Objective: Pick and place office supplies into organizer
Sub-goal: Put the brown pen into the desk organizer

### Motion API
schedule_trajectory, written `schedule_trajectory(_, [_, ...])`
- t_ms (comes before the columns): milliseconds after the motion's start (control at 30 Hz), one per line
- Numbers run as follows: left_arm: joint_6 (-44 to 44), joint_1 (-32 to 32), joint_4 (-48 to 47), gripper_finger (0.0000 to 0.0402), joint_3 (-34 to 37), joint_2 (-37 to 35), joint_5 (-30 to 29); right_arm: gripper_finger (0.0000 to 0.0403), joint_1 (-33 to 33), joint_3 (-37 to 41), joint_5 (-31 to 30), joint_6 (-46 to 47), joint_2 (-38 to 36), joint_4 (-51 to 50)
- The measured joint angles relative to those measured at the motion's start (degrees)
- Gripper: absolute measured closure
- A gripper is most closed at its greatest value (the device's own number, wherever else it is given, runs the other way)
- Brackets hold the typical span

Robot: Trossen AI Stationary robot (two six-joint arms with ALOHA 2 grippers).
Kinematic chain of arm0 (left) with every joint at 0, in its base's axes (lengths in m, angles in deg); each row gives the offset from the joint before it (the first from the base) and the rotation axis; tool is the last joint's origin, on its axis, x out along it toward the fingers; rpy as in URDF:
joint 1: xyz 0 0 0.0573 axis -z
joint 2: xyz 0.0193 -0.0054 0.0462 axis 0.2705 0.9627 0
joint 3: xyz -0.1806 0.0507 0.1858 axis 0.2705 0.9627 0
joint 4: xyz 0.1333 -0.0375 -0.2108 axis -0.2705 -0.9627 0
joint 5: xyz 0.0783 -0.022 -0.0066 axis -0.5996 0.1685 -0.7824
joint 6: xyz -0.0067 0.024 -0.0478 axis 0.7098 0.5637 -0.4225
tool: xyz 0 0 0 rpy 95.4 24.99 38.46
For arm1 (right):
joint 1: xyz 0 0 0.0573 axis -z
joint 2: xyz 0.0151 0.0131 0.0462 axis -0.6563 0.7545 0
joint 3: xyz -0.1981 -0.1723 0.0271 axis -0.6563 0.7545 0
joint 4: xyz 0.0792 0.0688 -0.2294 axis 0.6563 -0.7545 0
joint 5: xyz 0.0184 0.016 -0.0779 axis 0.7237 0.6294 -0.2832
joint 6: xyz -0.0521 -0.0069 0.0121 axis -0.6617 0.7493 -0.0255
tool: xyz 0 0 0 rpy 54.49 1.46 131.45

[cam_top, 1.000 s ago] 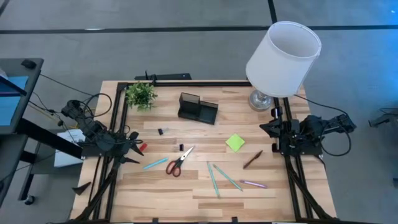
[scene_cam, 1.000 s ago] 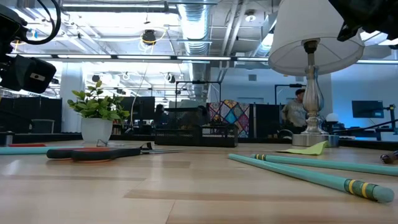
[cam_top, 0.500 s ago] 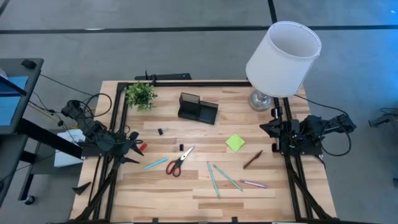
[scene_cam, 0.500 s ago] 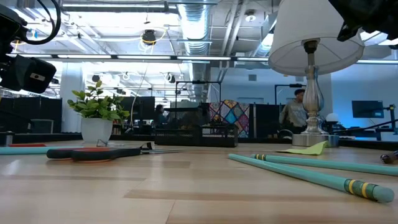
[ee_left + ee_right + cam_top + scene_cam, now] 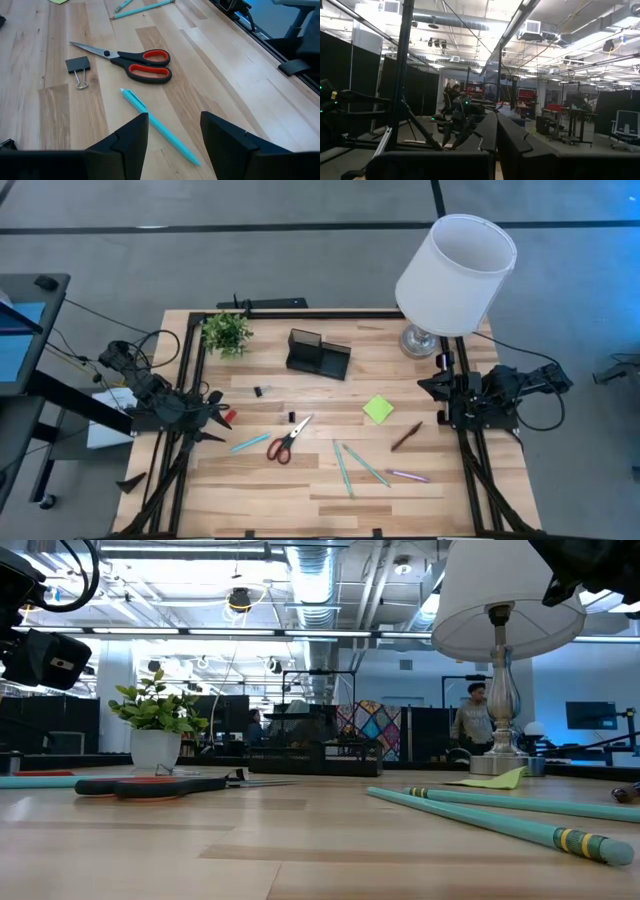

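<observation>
The left claw [image 5: 172,132], jaws part open and empty, hangs to the left of the teal pen [image 5: 157,125], while the right claw [image 5: 495,131] waits shut beside the counter [image 5: 300,485].

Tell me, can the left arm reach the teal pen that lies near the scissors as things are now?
Probably yes. The left gripper is part open to the left of the teal pen, which lies alone on the bare table, apart from the scissors and the binder clip.
</observation>
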Motion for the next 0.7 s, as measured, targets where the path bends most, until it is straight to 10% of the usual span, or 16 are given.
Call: schedule_trajectory(700, [0.5, 0.0, 33.4, 0.0223, 0.0, 0.0, -22.2, 0.0403, 0.0, 0.0, 0.0, 0.0, 0.0, 0.0])
